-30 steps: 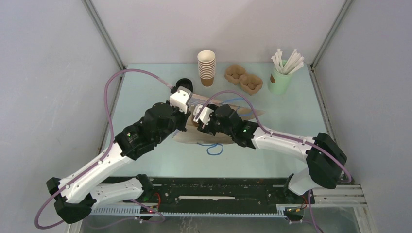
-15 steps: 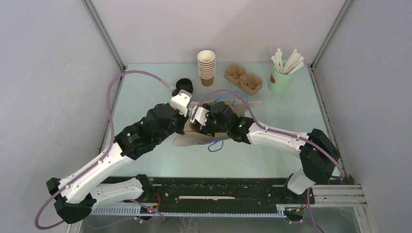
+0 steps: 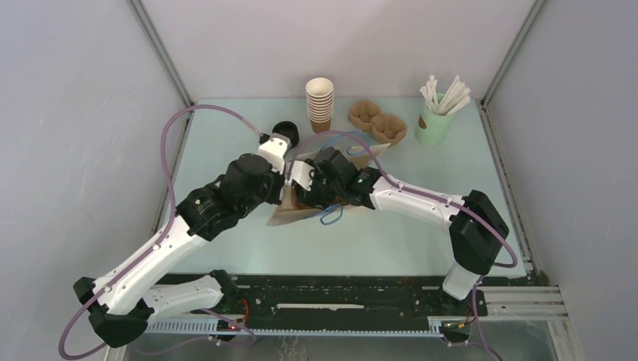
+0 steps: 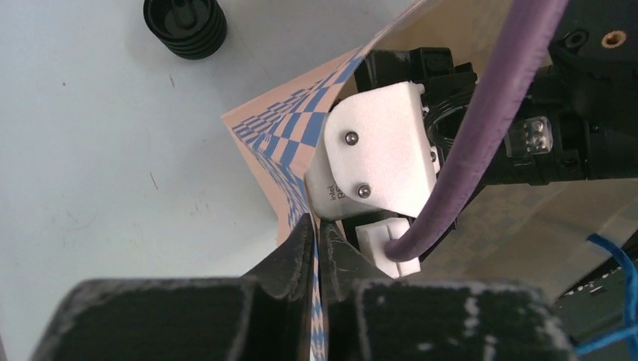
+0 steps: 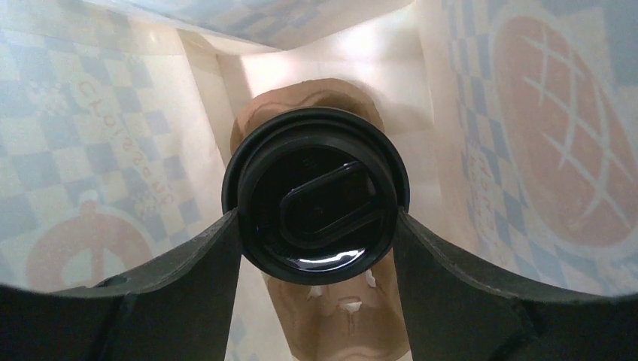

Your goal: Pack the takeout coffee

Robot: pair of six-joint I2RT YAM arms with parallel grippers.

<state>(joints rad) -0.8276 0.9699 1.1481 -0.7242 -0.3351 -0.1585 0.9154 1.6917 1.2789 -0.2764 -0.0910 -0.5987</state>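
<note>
The takeout coffee shows in the right wrist view as a black lid (image 5: 316,219) seen from above; the cup body under it is hidden. My right gripper (image 5: 316,226) is shut on it, one finger on each side of the lid, deep inside a blue-checked paper bag (image 5: 98,150). A brown pulp tray (image 5: 338,323) lies below the cup at the bag's bottom. My left gripper (image 4: 317,223) is shut on the bag's edge (image 4: 278,143), with the checked paper pinched between its jaws. From above, the bag (image 3: 290,214) lies mid-table under both wrists.
A stack of brown paper cups (image 3: 320,105) stands at the back, with pulp trays (image 3: 378,122) and a pale green cup of white straws (image 3: 434,124) to its right. A black stack of lids (image 3: 285,132) sits just behind my left wrist. The bag's blue handle (image 3: 329,216) sticks out from its rim, above the table.
The right arm has pushed leftward and farther into the bag, and the bag has shifted left with it. The left wrist has moved slightly back, still gripping the bag's edge.
</note>
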